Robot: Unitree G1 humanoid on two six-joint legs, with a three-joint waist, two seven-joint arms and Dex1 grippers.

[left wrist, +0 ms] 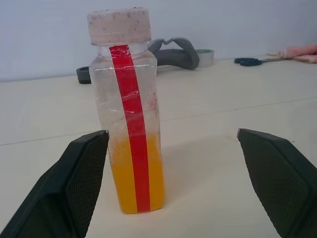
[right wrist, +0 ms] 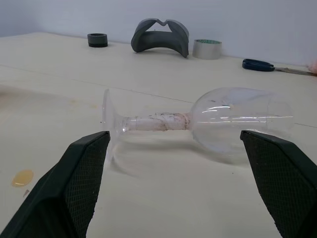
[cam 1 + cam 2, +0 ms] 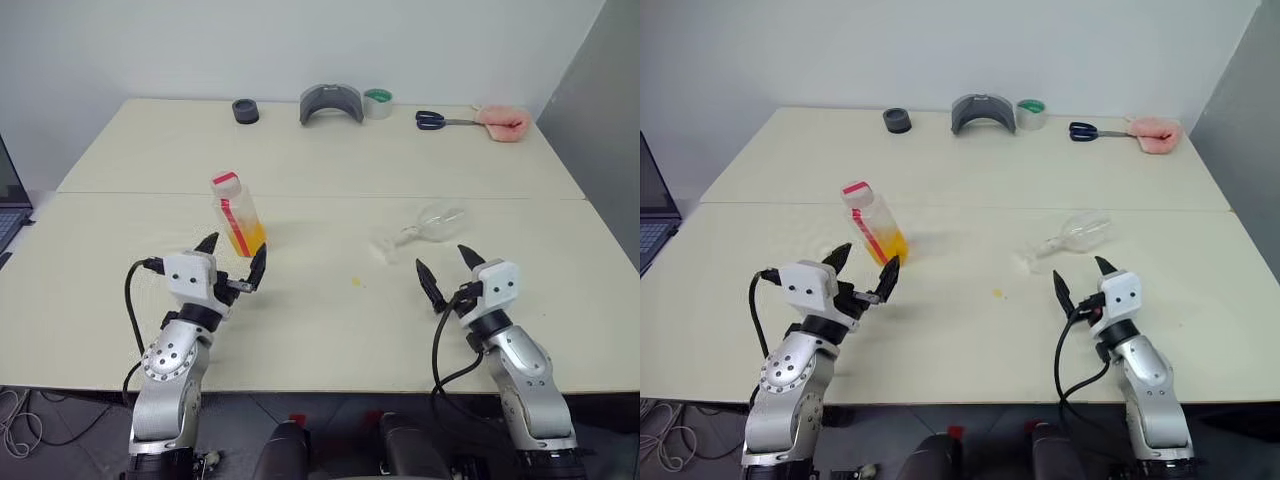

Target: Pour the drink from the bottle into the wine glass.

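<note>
A wide pale table (image 3: 330,170) fills most of the head view, running from the lower edge up to the wall. The left arm's gripper (image 3: 232,262) sits left of centre in the lower half of the frame, its two black fingers (image 1: 74,183) spread wide and holding nothing. The right arm's gripper (image 3: 451,270) sits right of centre at about the same height, fingers spread just as wide, also empty.

The bottle (image 3: 238,214) stands upright on the table just above the left gripper, left of the frame's centre, white cap on, with the drink (image 1: 123,173) filling roughly its lower third. The wine glass (image 3: 428,226) lies on its side, right of centre, just above the right gripper.

Along the top of the frame lie a grey curved holder (image 3: 331,103), scissors (image 3: 438,120), a pink cloth (image 3: 504,123), a tape roll (image 3: 378,103) and a small dark ring (image 3: 245,111). A small yellow drop (image 3: 356,282) marks the table near the centre.
</note>
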